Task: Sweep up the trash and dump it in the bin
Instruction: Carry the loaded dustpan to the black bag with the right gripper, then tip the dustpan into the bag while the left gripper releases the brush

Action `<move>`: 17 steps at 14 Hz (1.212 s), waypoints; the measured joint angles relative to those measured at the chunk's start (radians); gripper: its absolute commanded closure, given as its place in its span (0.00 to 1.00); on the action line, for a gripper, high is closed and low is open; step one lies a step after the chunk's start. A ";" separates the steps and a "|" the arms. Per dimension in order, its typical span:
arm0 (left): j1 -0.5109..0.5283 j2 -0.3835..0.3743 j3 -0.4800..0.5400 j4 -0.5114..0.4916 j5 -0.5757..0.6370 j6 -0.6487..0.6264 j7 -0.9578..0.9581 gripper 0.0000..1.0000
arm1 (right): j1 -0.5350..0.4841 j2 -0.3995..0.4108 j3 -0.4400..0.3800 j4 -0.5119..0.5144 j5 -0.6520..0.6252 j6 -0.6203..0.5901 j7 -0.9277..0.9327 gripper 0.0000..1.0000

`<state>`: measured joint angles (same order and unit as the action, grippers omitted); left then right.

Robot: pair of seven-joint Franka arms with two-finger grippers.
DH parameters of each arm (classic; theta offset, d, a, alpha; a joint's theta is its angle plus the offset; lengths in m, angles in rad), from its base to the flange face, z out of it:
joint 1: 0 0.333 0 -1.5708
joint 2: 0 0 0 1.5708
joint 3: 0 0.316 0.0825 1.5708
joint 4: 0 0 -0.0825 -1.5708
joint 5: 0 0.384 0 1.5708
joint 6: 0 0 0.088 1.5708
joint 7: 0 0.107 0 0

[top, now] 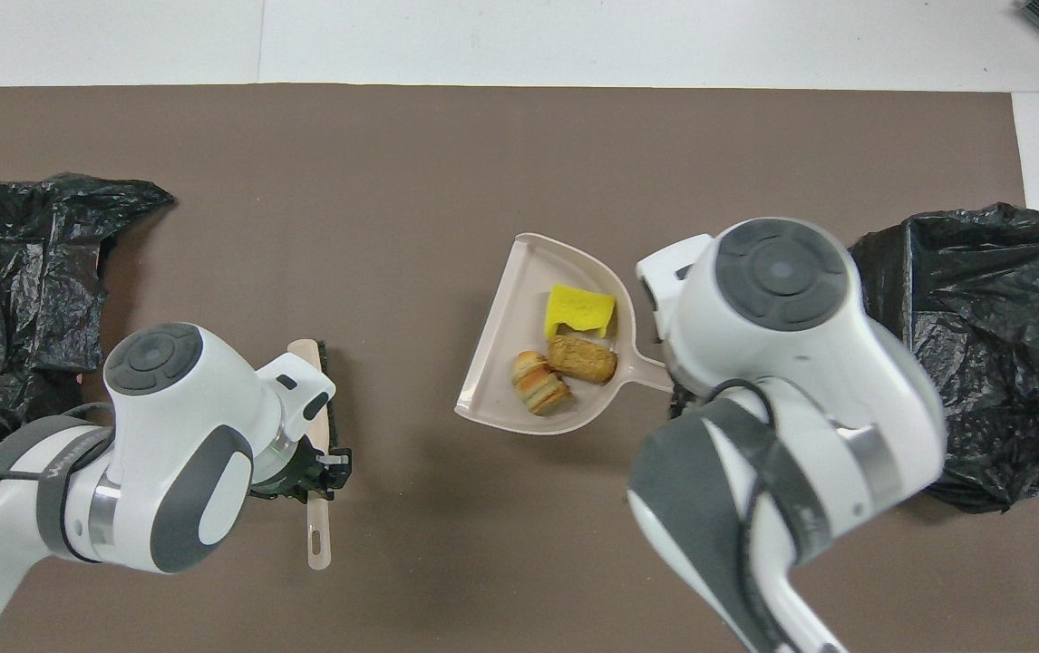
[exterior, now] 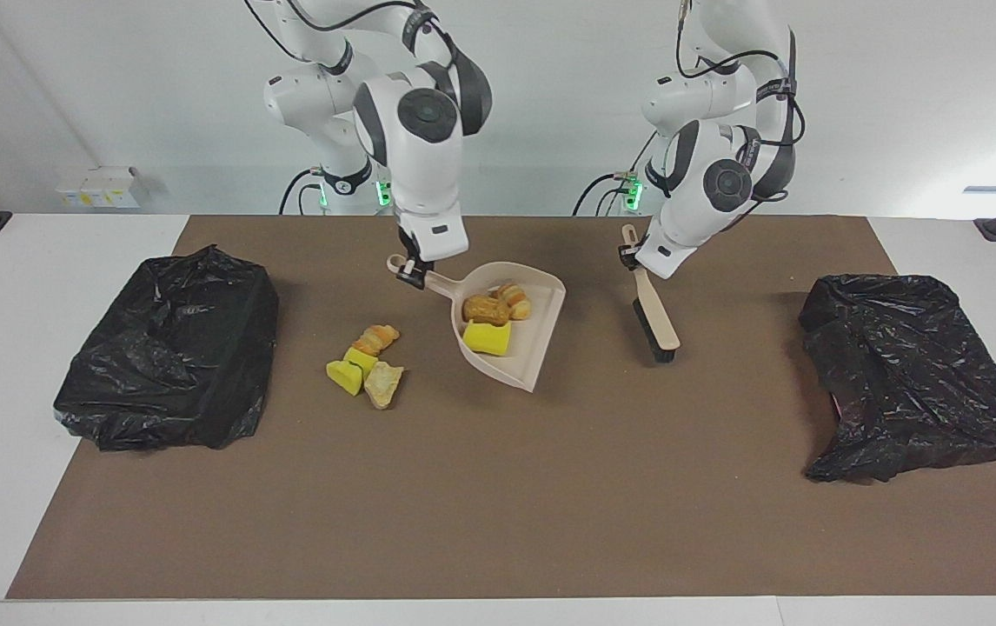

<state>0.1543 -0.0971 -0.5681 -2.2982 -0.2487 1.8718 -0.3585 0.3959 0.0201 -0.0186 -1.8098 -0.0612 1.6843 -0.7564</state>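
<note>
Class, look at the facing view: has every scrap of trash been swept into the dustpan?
No: three scraps sit in the dustpan, but a small pile of scraps lies on the brown mat beside it.

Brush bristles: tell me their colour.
Black, under a beige back on the brush that the left claw holds; clearest in the facing view.
</note>
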 measured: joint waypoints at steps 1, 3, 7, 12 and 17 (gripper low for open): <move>-0.041 0.000 -0.003 0.000 -0.001 0.001 -0.042 1.00 | -0.046 -0.041 -0.003 0.000 -0.001 -0.039 -0.041 1.00; -0.145 -0.002 -0.008 0.002 -0.036 0.019 -0.135 1.00 | -0.166 -0.102 -0.006 -0.004 -0.006 -0.104 -0.157 1.00; -0.338 0.006 -0.016 0.000 -0.120 0.119 -0.257 1.00 | -0.508 -0.110 -0.015 -0.022 -0.014 -0.057 -0.529 1.00; -0.427 0.057 -0.016 -0.018 -0.129 0.185 -0.291 0.92 | -0.728 -0.097 -0.016 -0.031 -0.215 0.127 -0.760 1.00; -0.427 0.061 -0.007 -0.025 -0.134 0.189 -0.298 0.00 | -0.771 -0.096 -0.012 -0.050 -0.425 0.212 -0.854 1.00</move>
<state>-0.2724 -0.0360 -0.5746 -2.3235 -0.3826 2.0611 -0.6567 -0.3752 -0.0760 -0.0306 -1.8595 -0.4861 1.8961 -1.6102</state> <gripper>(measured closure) 0.432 0.683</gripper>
